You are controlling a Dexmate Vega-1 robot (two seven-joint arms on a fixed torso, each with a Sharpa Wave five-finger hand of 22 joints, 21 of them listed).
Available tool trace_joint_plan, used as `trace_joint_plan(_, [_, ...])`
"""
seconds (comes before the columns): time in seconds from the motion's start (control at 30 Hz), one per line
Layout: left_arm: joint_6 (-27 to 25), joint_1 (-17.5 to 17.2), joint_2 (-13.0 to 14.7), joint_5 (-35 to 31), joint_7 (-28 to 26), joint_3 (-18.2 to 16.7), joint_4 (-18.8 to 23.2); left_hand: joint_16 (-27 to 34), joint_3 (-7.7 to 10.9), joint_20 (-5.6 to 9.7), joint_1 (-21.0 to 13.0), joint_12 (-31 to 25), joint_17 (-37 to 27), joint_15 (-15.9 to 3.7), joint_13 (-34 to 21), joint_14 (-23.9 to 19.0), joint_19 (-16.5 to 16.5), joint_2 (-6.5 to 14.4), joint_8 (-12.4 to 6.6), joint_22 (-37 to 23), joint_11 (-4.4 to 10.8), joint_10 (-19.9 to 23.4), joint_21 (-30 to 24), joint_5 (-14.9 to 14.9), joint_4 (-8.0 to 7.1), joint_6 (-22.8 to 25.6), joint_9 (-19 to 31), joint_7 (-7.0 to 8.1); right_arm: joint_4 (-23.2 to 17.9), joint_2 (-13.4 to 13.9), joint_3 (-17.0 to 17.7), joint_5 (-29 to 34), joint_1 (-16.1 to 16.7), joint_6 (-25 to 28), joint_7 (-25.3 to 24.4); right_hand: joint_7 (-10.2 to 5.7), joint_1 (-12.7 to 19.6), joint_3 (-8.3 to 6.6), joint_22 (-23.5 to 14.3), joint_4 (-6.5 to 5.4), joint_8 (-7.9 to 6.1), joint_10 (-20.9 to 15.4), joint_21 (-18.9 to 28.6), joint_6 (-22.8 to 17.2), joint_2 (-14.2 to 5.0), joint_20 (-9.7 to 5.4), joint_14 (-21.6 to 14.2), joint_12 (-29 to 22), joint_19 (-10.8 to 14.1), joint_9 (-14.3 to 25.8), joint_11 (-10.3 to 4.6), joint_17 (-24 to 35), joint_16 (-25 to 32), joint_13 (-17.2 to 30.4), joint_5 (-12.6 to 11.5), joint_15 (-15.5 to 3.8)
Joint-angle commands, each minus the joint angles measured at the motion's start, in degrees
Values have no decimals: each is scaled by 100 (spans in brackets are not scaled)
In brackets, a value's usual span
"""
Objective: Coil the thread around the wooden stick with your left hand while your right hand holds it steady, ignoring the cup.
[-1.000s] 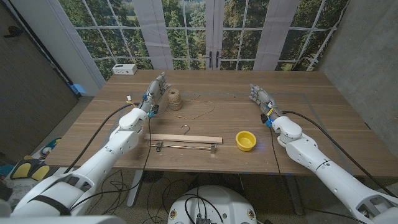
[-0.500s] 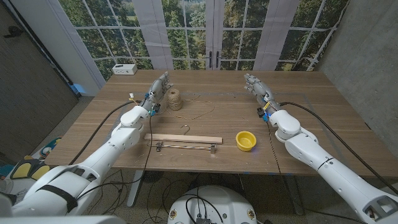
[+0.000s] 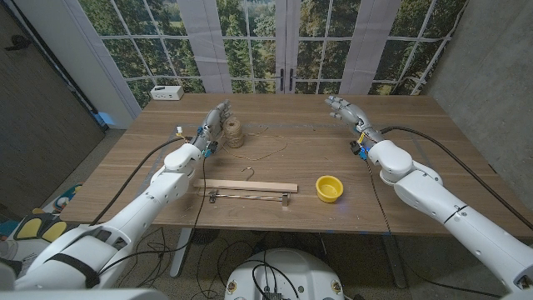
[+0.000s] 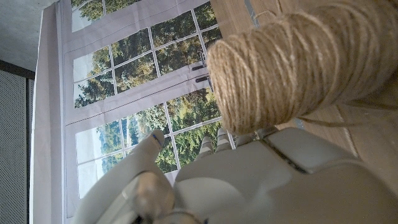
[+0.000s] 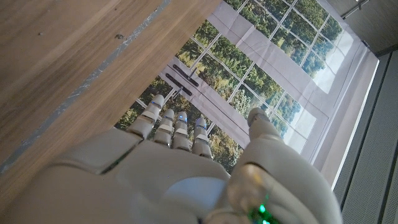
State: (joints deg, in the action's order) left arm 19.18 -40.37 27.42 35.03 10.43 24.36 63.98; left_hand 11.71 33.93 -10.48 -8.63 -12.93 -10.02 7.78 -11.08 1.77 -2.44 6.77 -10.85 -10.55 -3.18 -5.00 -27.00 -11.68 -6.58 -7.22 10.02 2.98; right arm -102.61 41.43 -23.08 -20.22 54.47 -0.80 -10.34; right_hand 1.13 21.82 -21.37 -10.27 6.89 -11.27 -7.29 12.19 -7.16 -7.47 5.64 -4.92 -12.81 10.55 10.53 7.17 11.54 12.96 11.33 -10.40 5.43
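Observation:
A spool of jute thread (image 3: 234,133) stands at the table's far left, and a loose strand (image 3: 268,151) trails from it in a loop over the wood. My left hand (image 3: 211,124) is just to the left of the spool, fingers stretched out and holding nothing. The left wrist view shows the spool (image 4: 305,62) close above my left hand (image 4: 249,180). The wooden stick (image 3: 250,186) is the bar of a hanger near the front edge, untouched. My right hand (image 3: 345,112) hovers far right with fingers straight and apart; it is also seen in the right wrist view (image 5: 186,174).
A yellow cup (image 3: 330,187) sits right of the stick. A metal hook (image 3: 247,172) and a clip bar (image 3: 250,197) belong to the hanger. A white box (image 3: 166,92) is at the far left corner. The table (image 3: 416,158) ends at the windows.
My right hand has risen and moved away from me toward the table's far edge, drifting slightly left. My left hand has edged a little closer to the spool.

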Motion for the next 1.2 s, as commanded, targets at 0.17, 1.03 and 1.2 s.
trace_joint_plan(0.17, [-159, -120, 156, 49, 42, -16, 301, 57, -56, -154, 61, -109, -36, 57, -23, -240, 37, -56, -48, -44, -57, 241, 1, 11, 3, 164, 15, 18, -1158, 694, -157, 691, 0, 1266, -87, -56, 88, -44, -30, 62, -65, -97, 26, -110, -14, 75, -60, -49, 22, 15, -12, 14, 48, 15, -4, 13])
trace_joint_plan(1.03, [-128, -80, 222, 166, 369, -36, 268, 88, -94, -171, 119, -147, -54, 68, -40, -478, 101, -82, -40, -59, -89, 408, 8, 12, 5, 261, 19, 38, -2634, 1209, -765, 1841, -277, 3314, 100, -114, 201, -88, -28, 130, -64, -197, 7, -197, -46, 121, -70, -45, -12, 18, -62, 12, 29, 17, 8, -91])
trace_joint_plan(1.2, [-129, -28, 203, 198, 474, -25, 202, 80, -98, -171, 126, -145, -56, 71, -42, -480, 103, -84, -36, -61, -97, 413, 11, 11, 6, 265, 19, 37, -2872, 1288, -905, 2061, -380, 3588, 238, -115, 225, -93, -27, 147, -58, -204, 7, -202, -38, 130, -77, -38, -7, 18, -69, 10, 25, 17, 11, -100])
